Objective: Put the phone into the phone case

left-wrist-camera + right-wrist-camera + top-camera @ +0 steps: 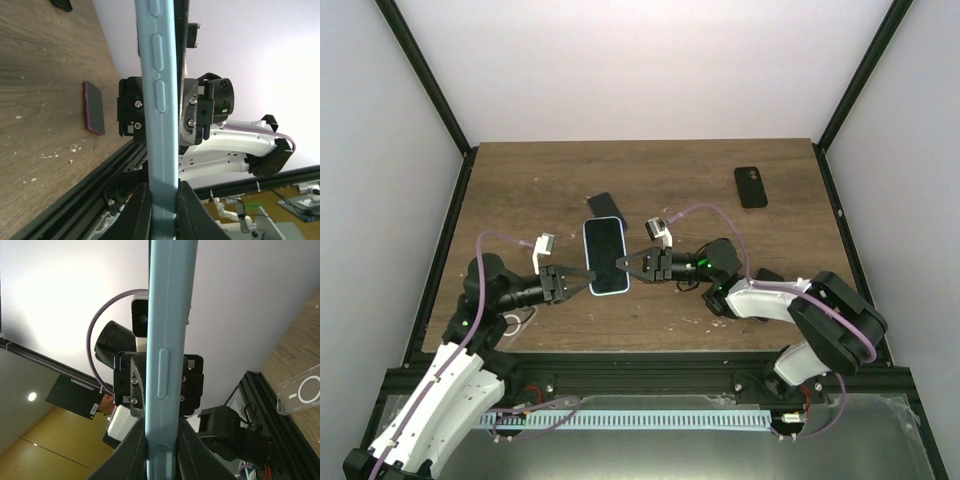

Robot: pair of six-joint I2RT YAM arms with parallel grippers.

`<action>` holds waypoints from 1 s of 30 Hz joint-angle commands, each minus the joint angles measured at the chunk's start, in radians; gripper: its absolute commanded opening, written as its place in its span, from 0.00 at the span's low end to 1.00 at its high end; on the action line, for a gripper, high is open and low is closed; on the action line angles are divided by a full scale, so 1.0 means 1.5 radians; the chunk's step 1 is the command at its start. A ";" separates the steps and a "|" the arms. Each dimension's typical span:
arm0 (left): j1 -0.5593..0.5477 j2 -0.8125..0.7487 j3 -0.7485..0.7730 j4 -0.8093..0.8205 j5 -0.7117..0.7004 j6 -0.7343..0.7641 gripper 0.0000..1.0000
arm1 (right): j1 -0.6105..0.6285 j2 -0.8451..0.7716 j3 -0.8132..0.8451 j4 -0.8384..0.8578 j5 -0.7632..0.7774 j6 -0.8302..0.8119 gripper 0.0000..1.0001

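A light-blue phone case [606, 256] with a black face is held off the table between both grippers. My left gripper [590, 274] is shut on its lower left edge. My right gripper [622, 263] is shut on its right edge. In the left wrist view the case [159, 100] stands edge-on between the fingers of the left gripper [164, 187]. In the right wrist view the case [167, 340] is clamped in the right gripper [162, 432]. I cannot tell whether a phone sits inside it. A black phone [751, 187] lies at the far right.
A dark flat object [604, 205] lies just behind the held case. A maroon phone [94, 107] lies on the wood near the front rail. A clear case with a ring [306, 395] lies by the table's near edge.
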 commanded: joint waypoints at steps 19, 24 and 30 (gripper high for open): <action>-0.003 -0.026 0.028 -0.031 -0.032 0.048 0.46 | -0.004 -0.032 0.002 -0.039 -0.088 -0.108 0.09; -0.002 -0.024 0.035 -0.019 -0.058 0.050 0.45 | -0.002 -0.053 -0.006 -0.040 -0.112 -0.127 0.09; -0.003 -0.023 0.048 0.000 -0.096 0.036 0.42 | 0.005 -0.081 -0.003 -0.082 -0.132 -0.167 0.10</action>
